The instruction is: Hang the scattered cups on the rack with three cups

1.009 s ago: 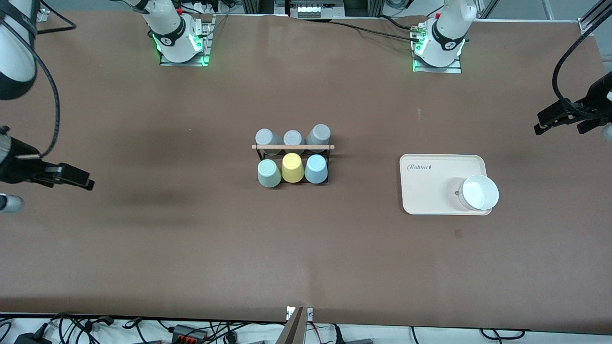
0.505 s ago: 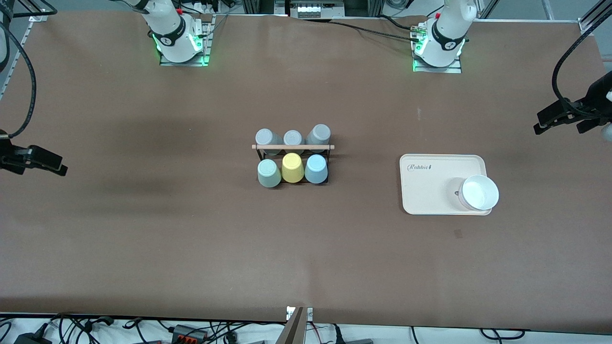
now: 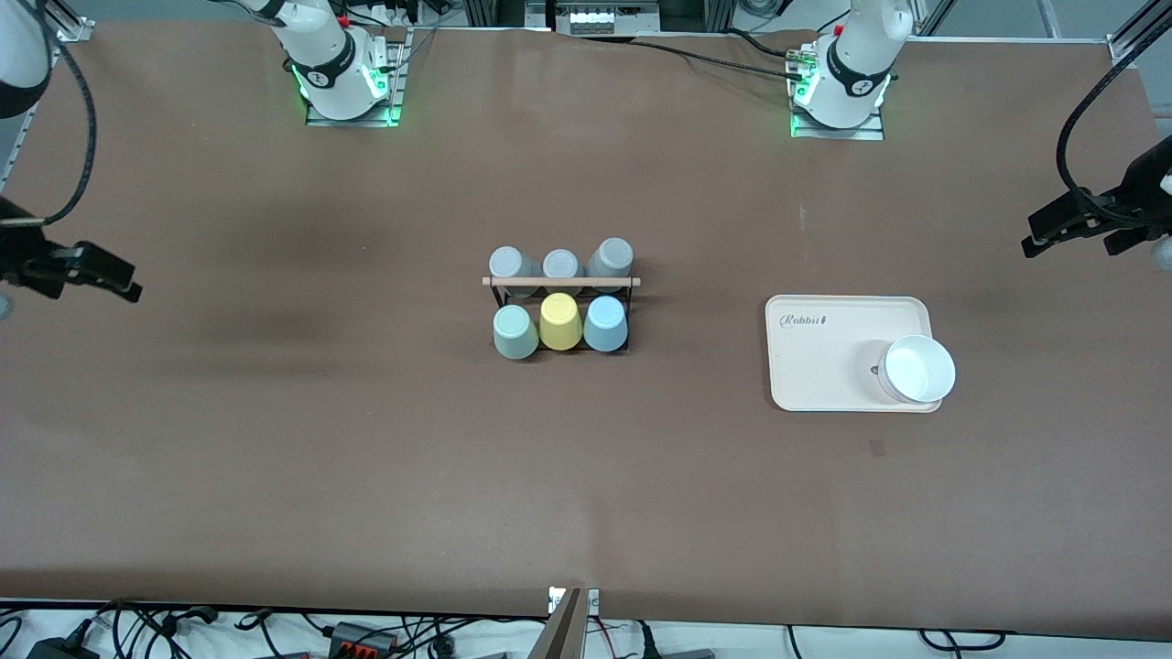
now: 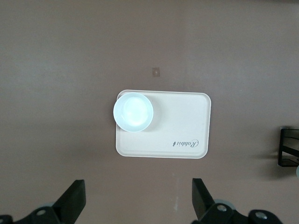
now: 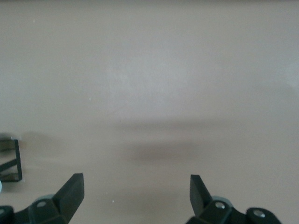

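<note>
The rack [image 3: 560, 281], a black wire frame with a wooden rod, stands mid-table. The mint green cup [image 3: 515, 331] and the light blue cup [image 3: 605, 323] sit upside down on its pegs, on the row nearer the front camera, with a yellow cup [image 3: 559, 321] between them. Three grey cups [image 3: 561, 264] fill the farther row. My right gripper [image 3: 128, 286] is open and empty over bare table at the right arm's end [image 5: 135, 178]. My left gripper [image 3: 1035, 240] is open and empty over bare table at the left arm's end [image 4: 138, 184].
A cream tray [image 3: 824, 357] lies between the rack and the left arm's end, with a white bowl [image 3: 918, 368] on its corner. Both show in the left wrist view: tray [image 4: 182, 126], bowl [image 4: 133, 112]. The rack's edge shows in both wrist views [image 4: 289, 147] [image 5: 11, 161].
My right gripper has drawn back from the rack toward the right arm's end of the table. The left arm and the cups have not moved.
</note>
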`<state>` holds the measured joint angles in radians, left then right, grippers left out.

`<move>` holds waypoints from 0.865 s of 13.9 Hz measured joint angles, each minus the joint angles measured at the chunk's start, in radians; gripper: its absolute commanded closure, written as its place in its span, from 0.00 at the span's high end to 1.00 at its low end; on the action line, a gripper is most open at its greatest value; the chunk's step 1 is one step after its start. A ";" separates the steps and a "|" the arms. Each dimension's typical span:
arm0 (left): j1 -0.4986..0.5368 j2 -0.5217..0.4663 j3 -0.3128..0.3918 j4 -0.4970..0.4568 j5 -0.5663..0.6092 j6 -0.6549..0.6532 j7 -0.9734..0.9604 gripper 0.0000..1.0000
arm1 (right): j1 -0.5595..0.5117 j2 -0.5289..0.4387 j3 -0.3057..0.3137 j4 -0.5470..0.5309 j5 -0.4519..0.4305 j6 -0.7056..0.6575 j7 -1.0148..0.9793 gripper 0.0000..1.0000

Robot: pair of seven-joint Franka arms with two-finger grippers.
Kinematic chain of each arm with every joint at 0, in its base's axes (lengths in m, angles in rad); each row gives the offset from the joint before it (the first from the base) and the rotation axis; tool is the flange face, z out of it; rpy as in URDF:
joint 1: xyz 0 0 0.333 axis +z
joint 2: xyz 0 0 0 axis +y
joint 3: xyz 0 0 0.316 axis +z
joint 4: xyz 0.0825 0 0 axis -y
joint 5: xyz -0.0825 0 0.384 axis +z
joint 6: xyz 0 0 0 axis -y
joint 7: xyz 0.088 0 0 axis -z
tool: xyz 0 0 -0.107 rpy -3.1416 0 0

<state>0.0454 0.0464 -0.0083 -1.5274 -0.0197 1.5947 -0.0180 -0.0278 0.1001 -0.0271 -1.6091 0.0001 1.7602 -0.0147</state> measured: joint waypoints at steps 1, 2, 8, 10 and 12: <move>0.000 0.000 0.000 0.000 0.000 0.000 0.000 1.00 | 0.000 -0.028 0.000 -0.040 0.000 0.002 -0.002 1.00; 0.000 0.000 0.000 0.000 0.000 0.000 0.000 1.00 | 0.000 -0.050 0.000 -0.065 0.000 0.002 -0.005 1.00; 0.000 0.000 0.000 0.000 0.000 0.000 0.000 1.00 | 0.001 -0.085 0.001 -0.084 0.000 -0.011 -0.021 1.00; 0.000 0.000 0.000 0.000 0.000 0.000 0.000 1.00 | 0.001 -0.084 0.001 -0.084 0.000 -0.013 -0.021 1.00; 0.000 0.000 0.000 0.000 0.000 0.000 0.000 1.00 | 0.001 -0.084 0.002 -0.084 0.000 -0.013 -0.021 1.00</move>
<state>0.0454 0.0464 -0.0083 -1.5274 -0.0197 1.5946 -0.0180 -0.0265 0.0157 -0.0256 -1.6928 0.0002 1.7471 -0.0362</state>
